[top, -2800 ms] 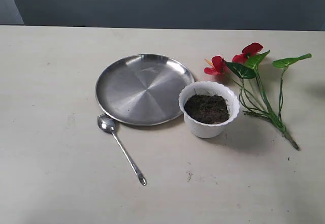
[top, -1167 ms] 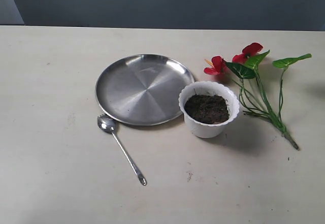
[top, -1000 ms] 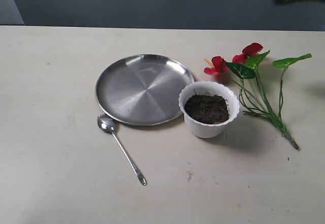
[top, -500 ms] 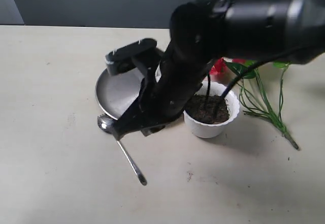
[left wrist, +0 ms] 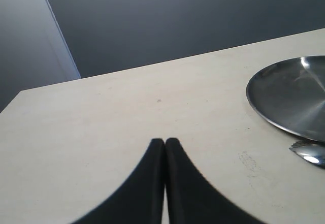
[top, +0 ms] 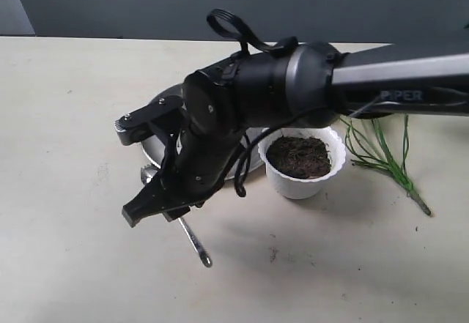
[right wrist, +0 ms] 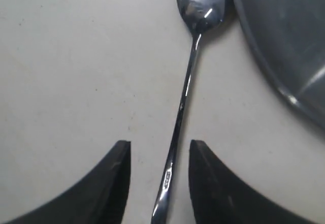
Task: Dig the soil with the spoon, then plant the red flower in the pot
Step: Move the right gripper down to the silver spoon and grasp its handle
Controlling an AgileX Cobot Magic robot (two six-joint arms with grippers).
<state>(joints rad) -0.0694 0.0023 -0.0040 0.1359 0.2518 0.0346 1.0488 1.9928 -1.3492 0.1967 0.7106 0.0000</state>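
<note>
The steel spoon (top: 196, 244) lies on the table in front of the plate, and its handle end and part of its bowl show past the arm. My right gripper (top: 155, 210) reaches across from the right and hangs open just above the handle. In the right wrist view the spoon (right wrist: 186, 94) runs between the fingers of the right gripper (right wrist: 160, 145), touching neither. The white pot (top: 300, 182) holds dark soil (top: 298, 154). Of the red flower only green stems (top: 382, 156) show; the arm hides its blooms. My left gripper (left wrist: 165, 141) is shut on nothing, off to the left.
The round steel plate (top: 149, 146) is mostly hidden behind the right arm; its rim (right wrist: 284, 46) lies close beside the spoon's bowl. The left wrist view shows the plate (left wrist: 289, 94) and the spoon's bowl (left wrist: 310, 154) at its edge. The table's far edge meets a dark wall.
The right arm has swung in from the upper right, crossed over the plate and come down over the spoon's handle. It now hides the blooms and most of the plate.
</note>
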